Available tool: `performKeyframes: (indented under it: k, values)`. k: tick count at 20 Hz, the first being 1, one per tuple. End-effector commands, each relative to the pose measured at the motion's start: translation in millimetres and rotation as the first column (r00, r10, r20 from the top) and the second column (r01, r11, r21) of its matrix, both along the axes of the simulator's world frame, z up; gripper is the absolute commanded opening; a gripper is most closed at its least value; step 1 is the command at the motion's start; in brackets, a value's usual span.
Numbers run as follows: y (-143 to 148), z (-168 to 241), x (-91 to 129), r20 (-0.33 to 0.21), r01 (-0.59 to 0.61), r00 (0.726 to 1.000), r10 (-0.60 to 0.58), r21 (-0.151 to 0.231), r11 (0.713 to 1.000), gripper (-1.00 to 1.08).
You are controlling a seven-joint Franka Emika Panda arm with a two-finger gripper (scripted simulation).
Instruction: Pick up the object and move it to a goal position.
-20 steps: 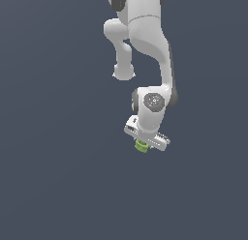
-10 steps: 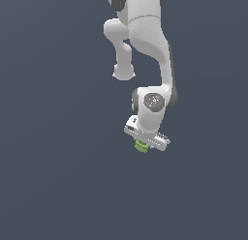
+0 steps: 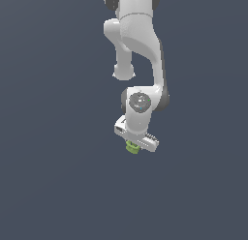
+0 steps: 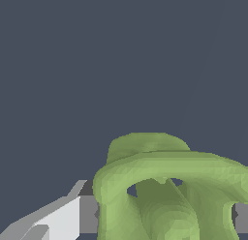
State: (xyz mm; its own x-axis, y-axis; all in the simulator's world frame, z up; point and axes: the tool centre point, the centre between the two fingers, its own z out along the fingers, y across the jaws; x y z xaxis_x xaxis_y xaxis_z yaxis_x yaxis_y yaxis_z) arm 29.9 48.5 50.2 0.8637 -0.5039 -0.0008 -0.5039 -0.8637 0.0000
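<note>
- Exterior view: the white arm [image 3: 138, 50] reaches down from the top edge, and its tool [image 3: 134, 143] points at the plain dark grey floor [image 3: 48, 176].
- Exterior view: the object [image 3: 131, 147], a small lime-green piece, pokes out just under the tool's body, near the middle of the frame.
- Wrist view: the object [image 4: 164, 190] fills the near field, a green rounded form with hollow openings.
- Wrist view: grey finger pads [image 4: 88, 215] touch it on both sides, so the tool is closed on the object.

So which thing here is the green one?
The small lime-green object, tucked under the white gripper. The arm is white, the background plain grey.
</note>
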Motion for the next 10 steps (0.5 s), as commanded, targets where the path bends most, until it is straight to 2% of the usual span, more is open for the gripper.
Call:
performKeyframes:
  k: [1,10]
  values:
    - [-25.2,5.2,5.3,0.001,0.002,1.000,-0.002,0.000,1.000,-1.00]
    - [-124.8,25.6,29.1,0.001,0.002,1.000,-0.002,0.000,1.000,-1.00]
